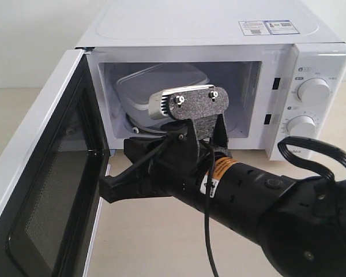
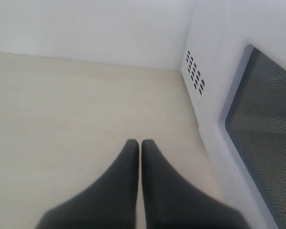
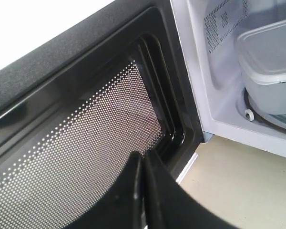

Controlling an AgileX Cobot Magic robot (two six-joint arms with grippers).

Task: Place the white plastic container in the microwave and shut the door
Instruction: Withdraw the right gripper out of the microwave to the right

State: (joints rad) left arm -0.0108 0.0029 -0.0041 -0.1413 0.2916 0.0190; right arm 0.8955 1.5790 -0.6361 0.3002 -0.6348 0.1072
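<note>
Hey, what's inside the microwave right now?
The white plastic container, lid on, rests on the turntable inside the microwave. Its contents can't be seen, and the right arm's wrist camera hides its front in the exterior view.

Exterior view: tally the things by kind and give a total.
Microwave: 1
White plastic container: 1
Dials: 2
Stickers: 2
Robot arm: 1
Total: 7

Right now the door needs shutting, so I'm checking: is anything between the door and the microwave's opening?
The right gripper, shut, and its arm lie across the front of the microwave, inside the swing of the door, tips near its mesh. The white plastic container is inside.
</note>
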